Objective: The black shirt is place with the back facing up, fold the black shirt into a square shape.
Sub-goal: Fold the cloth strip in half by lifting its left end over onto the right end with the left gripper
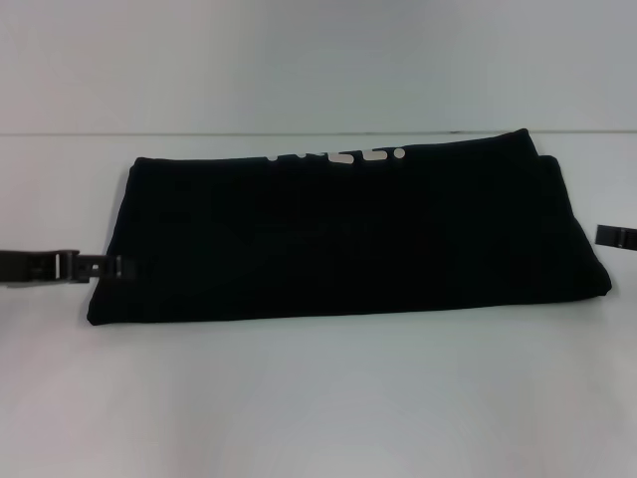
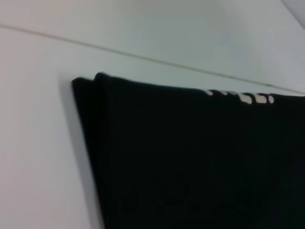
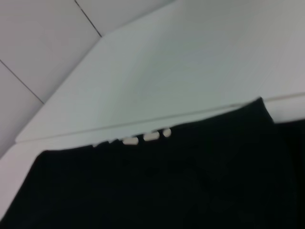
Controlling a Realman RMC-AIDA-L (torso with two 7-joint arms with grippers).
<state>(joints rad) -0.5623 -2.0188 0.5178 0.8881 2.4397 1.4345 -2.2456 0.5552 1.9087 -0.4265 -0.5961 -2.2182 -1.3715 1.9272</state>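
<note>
Where one black shirt [image 1: 338,239] lies, two grippers

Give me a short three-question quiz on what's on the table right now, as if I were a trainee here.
1. True or false: the black shirt lies as a long folded band, not yet a square.
2. Where does white lettering show on the shirt: A) near edge, B) far edge, C) middle?
3. Which gripper reaches the shirt's end in the head view?

Key
1. True.
2. B, a thin strip peeks out along the far edge.
3. The left gripper, at the shirt's left end; the right gripper sits just off the right end.
</note>
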